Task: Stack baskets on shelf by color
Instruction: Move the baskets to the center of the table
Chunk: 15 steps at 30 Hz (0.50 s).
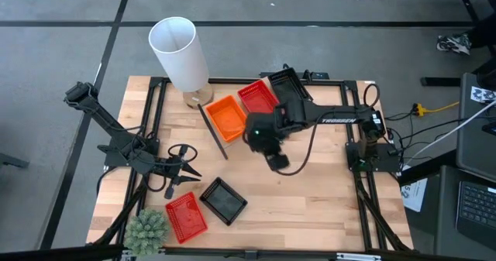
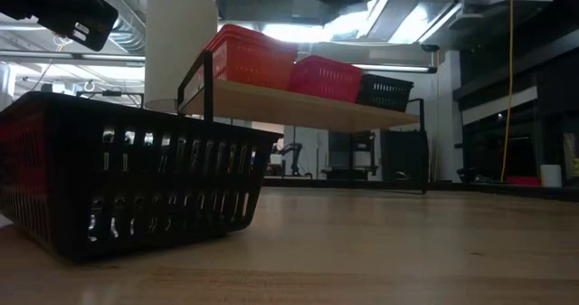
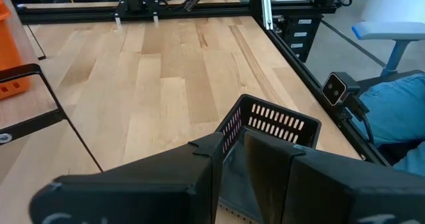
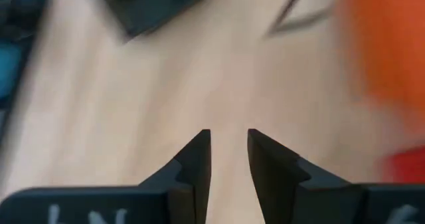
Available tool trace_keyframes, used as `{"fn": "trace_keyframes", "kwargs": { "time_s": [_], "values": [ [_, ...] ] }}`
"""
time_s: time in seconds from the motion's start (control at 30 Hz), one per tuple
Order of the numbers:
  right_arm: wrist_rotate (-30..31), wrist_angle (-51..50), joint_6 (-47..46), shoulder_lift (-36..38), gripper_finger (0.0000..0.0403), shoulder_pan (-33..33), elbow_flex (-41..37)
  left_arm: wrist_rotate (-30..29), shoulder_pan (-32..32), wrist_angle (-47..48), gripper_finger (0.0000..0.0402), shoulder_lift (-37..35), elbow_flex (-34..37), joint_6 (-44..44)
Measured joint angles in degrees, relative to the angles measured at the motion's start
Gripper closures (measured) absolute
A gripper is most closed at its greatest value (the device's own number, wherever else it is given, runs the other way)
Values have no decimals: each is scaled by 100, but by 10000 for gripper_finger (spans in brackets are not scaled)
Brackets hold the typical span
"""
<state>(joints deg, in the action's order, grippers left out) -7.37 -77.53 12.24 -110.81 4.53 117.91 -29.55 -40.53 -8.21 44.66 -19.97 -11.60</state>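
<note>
Tabletop: pale wood table (image 1: 310, 191) framed by black rails; the widest bare stretch lies centre to lower right of the high view.
Shelf: shelf (image 1: 219, 136) sits upper centre, its left end rail running diagonally beside the white cylinder (image 1: 180, 53).
On shelf: orange basket (image 1: 226, 116), red basket (image 1: 257, 98) and black basket (image 1: 284, 83) in a row, side by side.
Loose baskets: black basket (image 1: 224, 200) and red basket (image 1: 186, 217) lie lower left, close to the front edge, just beside the green plant (image 1: 147, 228).
Left gripper: left gripper (image 1: 188, 173) is raised at left, near the loose black basket, fingers a narrow gap apart, empty.
Right gripper: right gripper (image 1: 277, 161) hangs over bare wood just off the shelf's front edge, fingers (image 4: 196, 161) slightly parted, holding nothing.
</note>
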Motion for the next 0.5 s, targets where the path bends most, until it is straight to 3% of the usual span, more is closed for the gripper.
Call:
{"fn": "trace_keyframes", "kwargs": {
  "time_s": [0.13,0.37,0.5],
  "values": [
    [-405,-910,-517,3,304,301,-329,1,1,-58,345,1,0,-196],
    [-437,-1182,-1246,240,304,1044,-1505,165,179,-838,345,-3,-27,-840],
    [-90,-949,-2024,717,304,1469,-2407,610,212,-216,356,243,-784,-1180]
  ]
}}
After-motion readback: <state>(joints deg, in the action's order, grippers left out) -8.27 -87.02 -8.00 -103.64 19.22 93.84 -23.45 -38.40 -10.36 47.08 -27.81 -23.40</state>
